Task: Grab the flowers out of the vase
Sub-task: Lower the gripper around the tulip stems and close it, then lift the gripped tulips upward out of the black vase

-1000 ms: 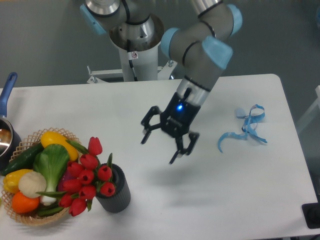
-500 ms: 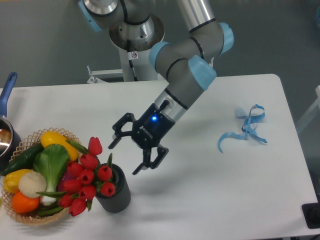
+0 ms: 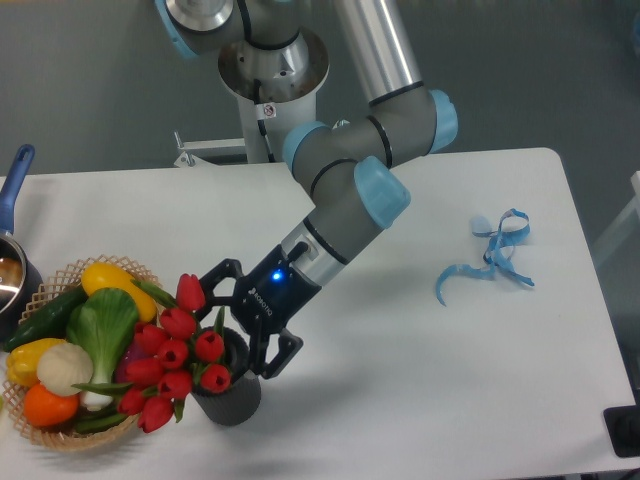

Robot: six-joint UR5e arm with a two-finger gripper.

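The flowers (image 3: pixel 175 358), a bunch of red tulips with green stems, stand in the vase (image 3: pixel 232 393), a short dark ribbed cylinder at the front left of the table. The tulip heads lean left over the edge of a basket. My gripper (image 3: pixel 238 318) hangs open right at the vase's mouth, just right of the tulip heads. One finger (image 3: pixel 212 276) reaches toward the topmost tulip, the other sits over the vase's right rim. Nothing is held between them.
A woven wicker basket (image 3: pixel 50 285) of vegetables sits at the far left, touching the flowers. A pot with a blue handle (image 3: pixel 14 180) is at the left edge. A blue ribbon (image 3: pixel 490 255) lies on the right side of the white table (image 3: pixel 420 400).
The arm has swung to the left and toward the front of the table. The gripper went from mid-table to the vase's mouth, staying open throughout. The flowers and vase have not moved.
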